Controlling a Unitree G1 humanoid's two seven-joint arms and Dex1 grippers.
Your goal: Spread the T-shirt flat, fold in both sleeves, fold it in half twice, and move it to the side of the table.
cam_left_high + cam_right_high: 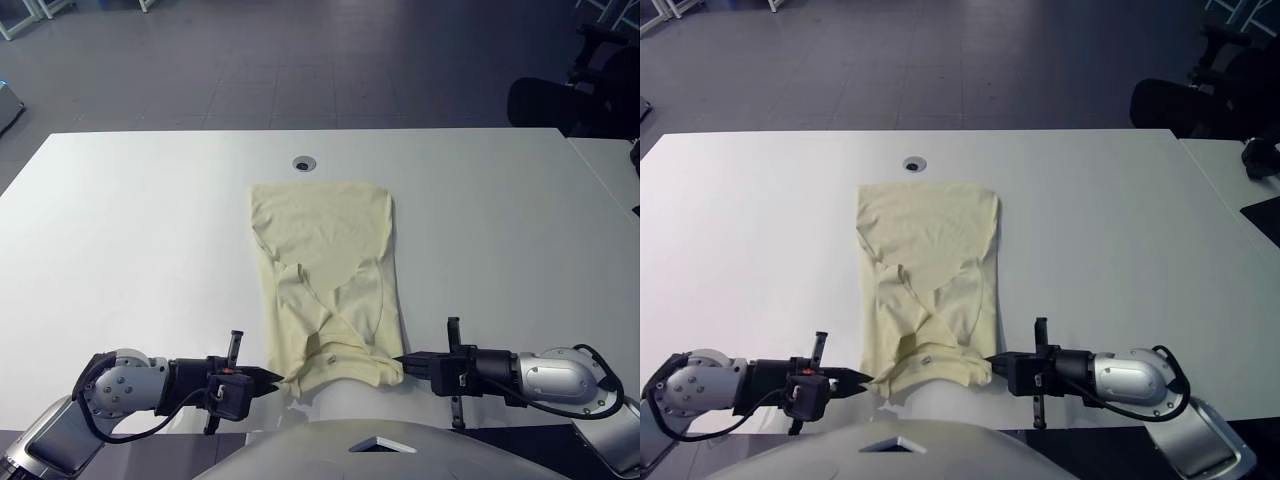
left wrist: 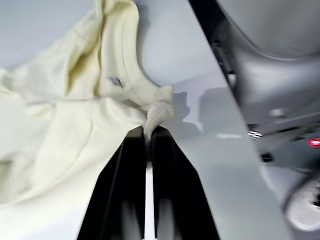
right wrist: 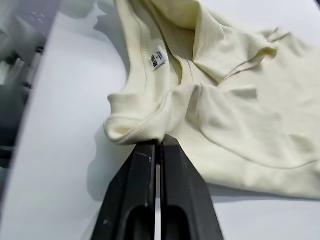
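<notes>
The left jaws and right jaws are each pinched shut on a lower corner of the pale yellow cotton T-shirt [image 1: 325, 270], lying centre-frame on the white surface [image 1: 130, 230]; light and limp, it likely sags and bunches unless both corners travel together.

Wide bare table [image 1: 120, 250] left and right of the T-shirt [image 1: 325, 270], passable on either side. Cable hole [image 1: 304, 163] sits just past its far edge. Near edge is occupied: left gripper [image 1: 275, 378] and right gripper [image 1: 400, 362] pinch the near corners.
</notes>
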